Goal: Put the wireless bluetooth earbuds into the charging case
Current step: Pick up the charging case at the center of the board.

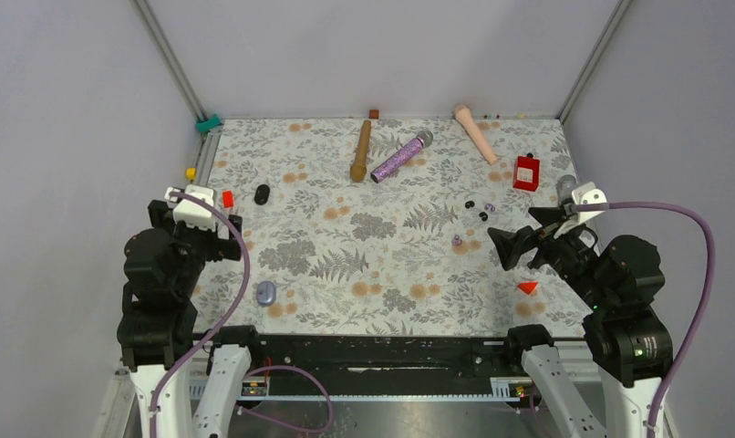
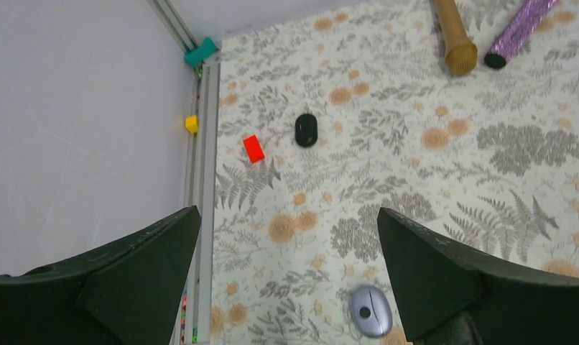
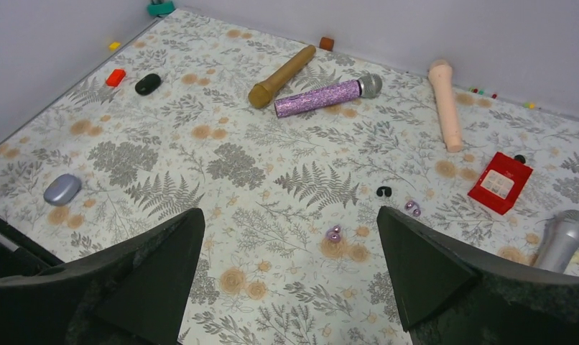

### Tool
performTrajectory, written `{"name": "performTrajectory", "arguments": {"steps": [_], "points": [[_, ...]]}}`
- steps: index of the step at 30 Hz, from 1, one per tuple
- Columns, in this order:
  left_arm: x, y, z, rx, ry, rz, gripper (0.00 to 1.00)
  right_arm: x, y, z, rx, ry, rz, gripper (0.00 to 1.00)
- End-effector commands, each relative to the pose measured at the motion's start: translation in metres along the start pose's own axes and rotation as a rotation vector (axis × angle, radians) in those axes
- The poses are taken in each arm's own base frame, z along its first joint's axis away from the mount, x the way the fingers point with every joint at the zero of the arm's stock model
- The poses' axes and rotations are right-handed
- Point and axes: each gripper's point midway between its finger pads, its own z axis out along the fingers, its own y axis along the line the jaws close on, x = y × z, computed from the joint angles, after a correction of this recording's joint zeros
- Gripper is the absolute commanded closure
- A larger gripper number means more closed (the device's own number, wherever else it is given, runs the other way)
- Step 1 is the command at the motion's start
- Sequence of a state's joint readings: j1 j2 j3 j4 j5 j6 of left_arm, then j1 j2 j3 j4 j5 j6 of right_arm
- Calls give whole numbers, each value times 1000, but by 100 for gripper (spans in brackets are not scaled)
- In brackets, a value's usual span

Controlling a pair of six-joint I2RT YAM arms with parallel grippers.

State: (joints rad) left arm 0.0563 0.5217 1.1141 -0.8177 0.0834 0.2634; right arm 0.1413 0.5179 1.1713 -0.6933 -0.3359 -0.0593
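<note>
Tiny earbuds lie right of centre on the floral cloth: two lilac earbuds and two black earbuds. A black charging case [image 1: 262,193] [image 2: 306,130] and a lilac-grey charging case [image 1: 266,292] [image 2: 371,310] lie shut at the left. My left gripper [image 1: 225,226] [image 2: 287,211] hovers open near the left edge, the lilac-grey case well below it. My right gripper [image 1: 508,246] [image 3: 289,211] is open and empty, with the nearest lilac earbud just ahead of it.
At the back lie a brown microphone [image 1: 361,151], a purple glitter microphone [image 1: 401,156] and a pink microphone [image 1: 475,132]. A silver microphone [image 1: 566,187] and red box [image 1: 526,172] are far right. A red block [image 1: 227,198] and red wedge [image 1: 527,286] lie near the arms.
</note>
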Motion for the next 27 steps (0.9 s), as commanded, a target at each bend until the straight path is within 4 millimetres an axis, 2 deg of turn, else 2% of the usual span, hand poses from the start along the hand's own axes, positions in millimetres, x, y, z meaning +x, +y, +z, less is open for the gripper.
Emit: {"name": "performTrajectory", "arguments": {"steps": [1,7,15,19,23,27], "points": [[27,-9,-8,42,81,41,1,-8,10,4,-68,-49,-29,1],[80,-17,-7,79,270,60,1,-1,11,6,-79,-38,-26,1],[160,-36,13,208,556,112,1,6,10,10,-82,-31,-24,2],[164,-46,19,296,582,128,1,8,9,12,-79,-25,-24,2],[164,-46,29,365,615,195,1,9,8,14,-75,-22,-24,1],[179,-64,33,510,663,205,1,10,5,14,-62,-22,-32,1]]}}
